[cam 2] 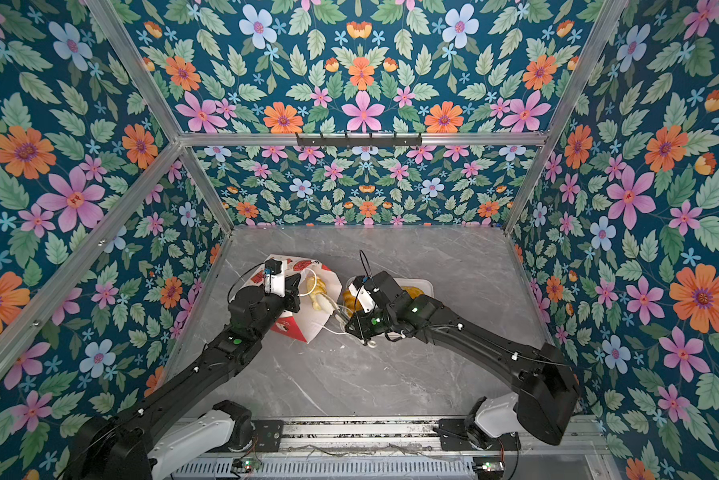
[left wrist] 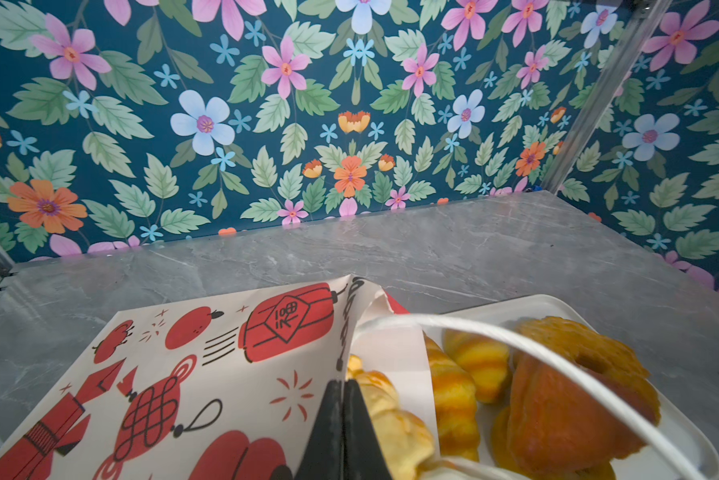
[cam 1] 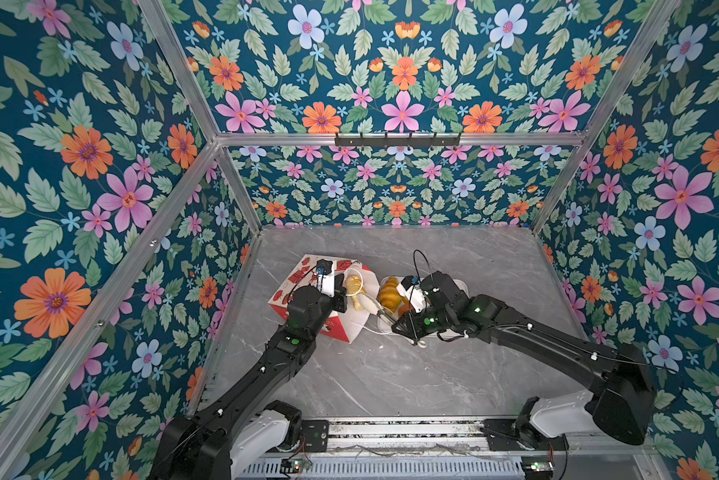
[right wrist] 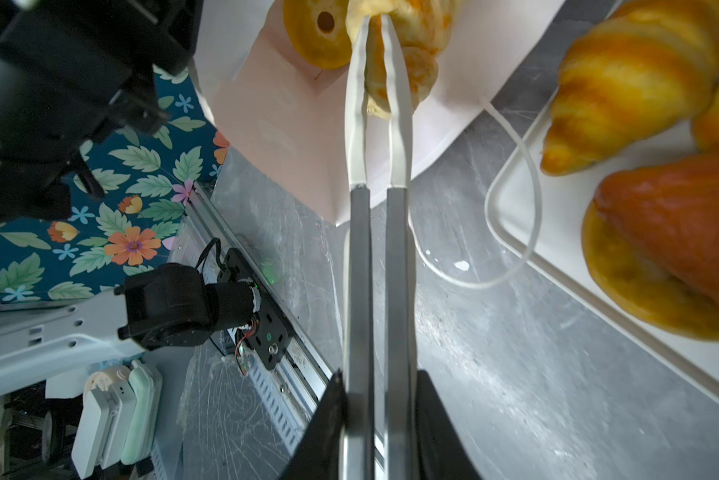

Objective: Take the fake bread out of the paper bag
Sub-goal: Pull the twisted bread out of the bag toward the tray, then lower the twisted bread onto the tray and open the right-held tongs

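Observation:
The red-and-white paper bag [cam 1: 297, 277] [left wrist: 208, 374] lies on its side with its mouth toward the tray. My left gripper [left wrist: 343, 384] [cam 1: 341, 291] is shut on the bag's mouth edge. My right gripper [right wrist: 379, 376] [cam 1: 395, 324] is shut on metal tongs [right wrist: 397, 270], whose white tips clamp a pale braided piece of fake bread [right wrist: 411, 54] [cam 1: 355, 289] in the bag's mouth. A ring cake [right wrist: 320, 35] lies deeper in the bag. On the white tray [cam 1: 462, 286] [right wrist: 565, 216] rest a croissant [right wrist: 632, 79] [cam 1: 391, 295] and an orange-brown bun [right wrist: 682, 224] [left wrist: 557, 415].
The bag's white cord handles [right wrist: 515, 232] [left wrist: 515, 345] trail over the grey marble tabletop [cam 1: 411, 374] and the tray's rim. Flowered walls close in the back and both sides. A metal rail [cam 1: 391, 428] with both arm bases runs along the front edge.

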Robot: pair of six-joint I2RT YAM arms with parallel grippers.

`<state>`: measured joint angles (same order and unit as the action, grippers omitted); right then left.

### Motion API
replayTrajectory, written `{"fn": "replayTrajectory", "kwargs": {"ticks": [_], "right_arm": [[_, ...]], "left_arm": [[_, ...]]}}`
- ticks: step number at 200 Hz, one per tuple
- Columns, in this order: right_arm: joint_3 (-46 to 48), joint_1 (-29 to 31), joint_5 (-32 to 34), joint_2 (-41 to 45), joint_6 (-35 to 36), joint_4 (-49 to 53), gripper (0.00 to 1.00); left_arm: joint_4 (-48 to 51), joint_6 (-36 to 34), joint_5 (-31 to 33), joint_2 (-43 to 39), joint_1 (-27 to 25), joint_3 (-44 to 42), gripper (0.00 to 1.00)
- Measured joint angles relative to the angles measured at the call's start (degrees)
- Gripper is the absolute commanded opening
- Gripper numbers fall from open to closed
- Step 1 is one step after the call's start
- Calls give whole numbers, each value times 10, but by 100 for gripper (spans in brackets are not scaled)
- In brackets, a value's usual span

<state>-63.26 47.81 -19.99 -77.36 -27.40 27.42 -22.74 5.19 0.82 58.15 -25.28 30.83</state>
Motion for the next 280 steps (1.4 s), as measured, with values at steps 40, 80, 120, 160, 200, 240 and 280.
{"fn": "replayTrajectory", "kwargs": {"ticks": [40, 80, 120, 160, 200, 240, 280], "right_arm": [[-2, 0, 47, 94, 21, 112, 11], [-25, -4, 142, 150, 36, 231, 12], [-54, -4, 261, 136, 35, 336, 13], [-61, -6, 359, 96, 35, 400, 13], [-62, -9, 412, 49, 36, 422, 13], [-52, -18, 437, 20, 44, 426, 13], [-49, -18, 442, -5, 61, 418, 16]], "left_arm": [[-9, 4, 29, 0, 0, -3, 6], [-14, 4, 37, -6, 0, -13, 6], [-21, 4, 37, -15, 0, -31, 6], [-26, 5, 36, -15, 0, -42, 6], [-39, 6, 33, -18, 0, -54, 6], [-54, 10, 26, -16, 0, -67, 6], [-59, 19, 26, -9, 0, -72, 6]]}}
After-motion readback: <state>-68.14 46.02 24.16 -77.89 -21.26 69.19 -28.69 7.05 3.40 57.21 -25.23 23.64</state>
